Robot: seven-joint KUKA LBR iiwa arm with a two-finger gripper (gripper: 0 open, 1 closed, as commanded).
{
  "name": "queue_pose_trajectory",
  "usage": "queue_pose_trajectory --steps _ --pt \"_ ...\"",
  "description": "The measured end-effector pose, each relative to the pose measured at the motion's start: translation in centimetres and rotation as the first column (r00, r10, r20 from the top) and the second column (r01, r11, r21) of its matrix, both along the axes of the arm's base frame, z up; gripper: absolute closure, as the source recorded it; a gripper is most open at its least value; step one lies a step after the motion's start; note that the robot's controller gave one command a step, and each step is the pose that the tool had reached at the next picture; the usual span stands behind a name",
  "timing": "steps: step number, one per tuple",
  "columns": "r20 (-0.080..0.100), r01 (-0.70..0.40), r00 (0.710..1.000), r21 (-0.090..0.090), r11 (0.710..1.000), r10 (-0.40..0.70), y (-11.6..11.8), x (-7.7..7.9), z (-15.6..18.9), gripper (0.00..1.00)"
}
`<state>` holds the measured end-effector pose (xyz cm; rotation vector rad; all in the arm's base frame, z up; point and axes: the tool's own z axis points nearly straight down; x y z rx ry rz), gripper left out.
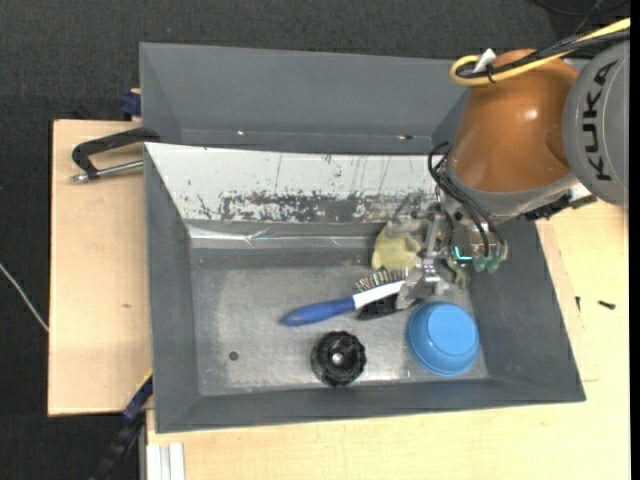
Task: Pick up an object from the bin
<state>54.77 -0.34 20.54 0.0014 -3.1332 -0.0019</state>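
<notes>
Right of centre in the frame, the two-finger gripper (pixel 424 280) hangs low at the bristle end of a blue-handled, dark-bristled plastic brush (pixel 335 309), between a pale yellow lump (pixel 393 252) and a round blue plastic cup (pixel 443 339); whether it is clenched or released cannot be told.

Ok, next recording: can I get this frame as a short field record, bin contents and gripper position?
bin: grey metal
gripper: low in the bin's right part, at the brush's head end
brush: blue handle, dark bristles, lying mid-floor
bowl: blue, upside down, front right, beside the gripper
knob: black, round, front centre
lump: yellowish, by the back wall
lifted: nothing visibly
</notes>
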Motion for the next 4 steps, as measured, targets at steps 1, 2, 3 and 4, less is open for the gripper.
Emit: queue_pose_trajectory --steps 1,2,3,4 --pt "0.016 -0.267 0.964 -0.002 0.964 0.267 0.1 -0.1 -12.2 0.00" --pt "0.017 -0.298 0.954 -0.004 0.954 0.298 -2.8 0.6 -10.3 0.00" --pt "0.016 -0.400 0.916 -0.003 0.916 0.400 -1.0 2.3 -10.4 0.00" --pt "0.009 -0.502 0.865 -0.002 0.865 0.502 -0.8 1.9 -13.2 0.00"
